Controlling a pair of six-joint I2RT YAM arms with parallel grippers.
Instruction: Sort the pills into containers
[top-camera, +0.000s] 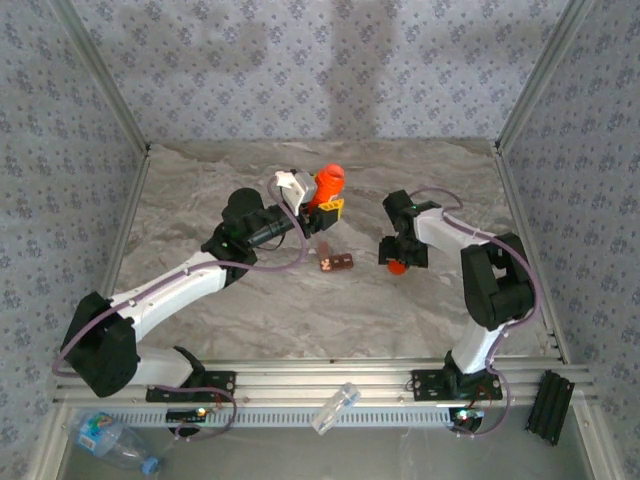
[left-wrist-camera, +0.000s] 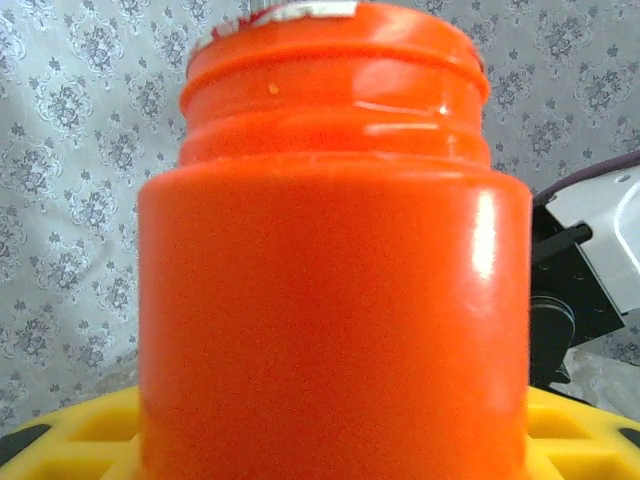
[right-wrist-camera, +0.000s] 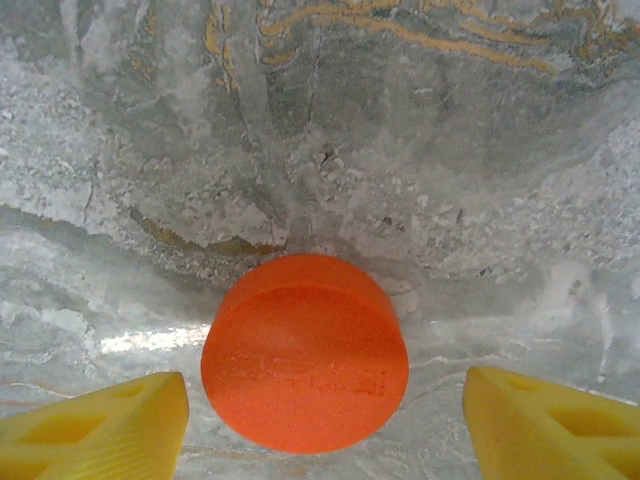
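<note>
My left gripper (top-camera: 322, 207) is shut on the orange-red pill bottle (top-camera: 328, 182) and holds it upright above the back middle of the table. In the left wrist view the bottle (left-wrist-camera: 335, 300) stands very close, open-necked, between the yellow fingers (left-wrist-camera: 70, 440). An orange cap (right-wrist-camera: 305, 350) lies flat on the marbled table (right-wrist-camera: 450, 150). My right gripper (right-wrist-camera: 325, 390) is open above it, one yellow fingertip on each side with a gap to the cap. From above, the right gripper (top-camera: 398, 255) hovers over the cap (top-camera: 397, 267). A small brown pill box lies between the arms.
A clear water bottle with a blue label (top-camera: 110, 438) lies in front of the rail at the near left. A small clear plastic piece (top-camera: 335, 408) rests on the rail, and a black block (top-camera: 548, 405) sits at the near right. Patterned walls and metal posts enclose the table.
</note>
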